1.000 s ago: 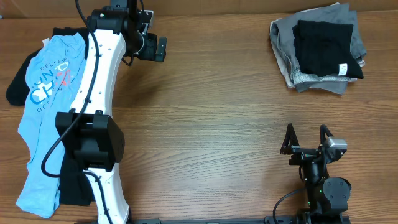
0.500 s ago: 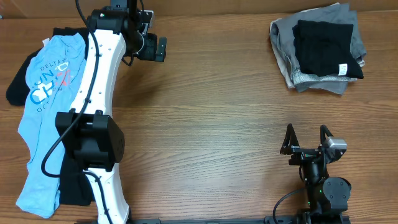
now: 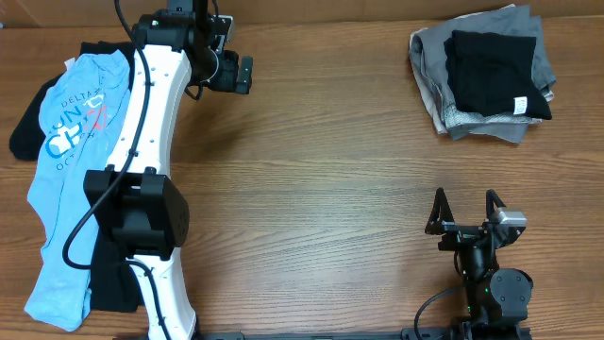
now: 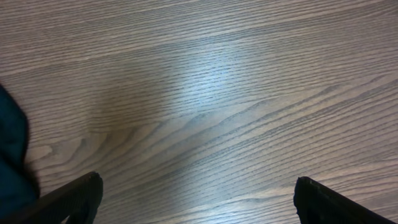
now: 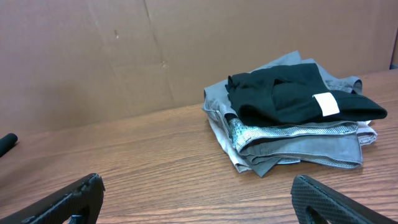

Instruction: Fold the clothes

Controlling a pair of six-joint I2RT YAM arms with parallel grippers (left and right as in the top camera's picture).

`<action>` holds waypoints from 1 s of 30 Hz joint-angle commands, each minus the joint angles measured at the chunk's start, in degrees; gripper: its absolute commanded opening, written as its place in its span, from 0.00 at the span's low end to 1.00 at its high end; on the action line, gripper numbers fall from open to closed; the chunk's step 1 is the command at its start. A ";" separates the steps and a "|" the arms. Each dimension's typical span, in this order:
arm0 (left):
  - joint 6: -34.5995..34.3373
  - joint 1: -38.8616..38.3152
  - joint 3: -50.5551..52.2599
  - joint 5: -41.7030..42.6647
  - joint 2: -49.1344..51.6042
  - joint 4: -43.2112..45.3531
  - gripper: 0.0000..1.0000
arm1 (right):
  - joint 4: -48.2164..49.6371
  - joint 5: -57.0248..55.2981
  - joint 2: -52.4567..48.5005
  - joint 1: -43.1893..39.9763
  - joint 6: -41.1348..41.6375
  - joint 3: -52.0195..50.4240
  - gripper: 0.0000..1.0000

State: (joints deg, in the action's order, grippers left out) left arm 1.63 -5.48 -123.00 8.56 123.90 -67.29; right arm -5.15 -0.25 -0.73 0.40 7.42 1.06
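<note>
A light blue T-shirt with printed lettering [image 3: 66, 179] lies unfolded over dark clothes [image 3: 24, 127] at the table's left edge. A stack of folded clothes, grey with a black piece on top [image 3: 486, 76], sits at the back right; it also shows in the right wrist view [image 5: 292, 115]. My left gripper [image 3: 234, 74] is open and empty above bare wood at the back left, to the right of the shirt; a dark cloth edge [image 4: 11, 155] shows at the left of its view. My right gripper [image 3: 464, 210] is open and empty near the front right edge.
The white left arm [image 3: 142, 142] stretches along the table's left side, over part of the clothes pile. A brown cardboard wall [image 5: 124, 50] stands behind the table. Bare wooden tabletop [image 3: 330, 170] lies between the two piles.
</note>
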 commanded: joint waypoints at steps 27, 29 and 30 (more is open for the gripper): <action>0.11 -1.40 60.98 1.36 -61.61 42.03 1.00 | 0.33 0.13 0.57 -0.15 -0.31 -0.61 1.00; 0.02 -0.81 68.63 1.49 -67.04 46.49 1.00 | 0.33 0.13 0.57 -0.15 -0.31 -0.61 1.00; -0.44 -0.31 73.18 1.62 -70.25 49.16 1.00 | 0.33 0.13 0.57 -0.15 -0.31 -0.61 1.00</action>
State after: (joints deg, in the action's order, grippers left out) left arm 1.65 -6.70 -58.96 10.09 62.26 -22.35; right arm -5.15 -0.23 -0.73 0.36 7.44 1.06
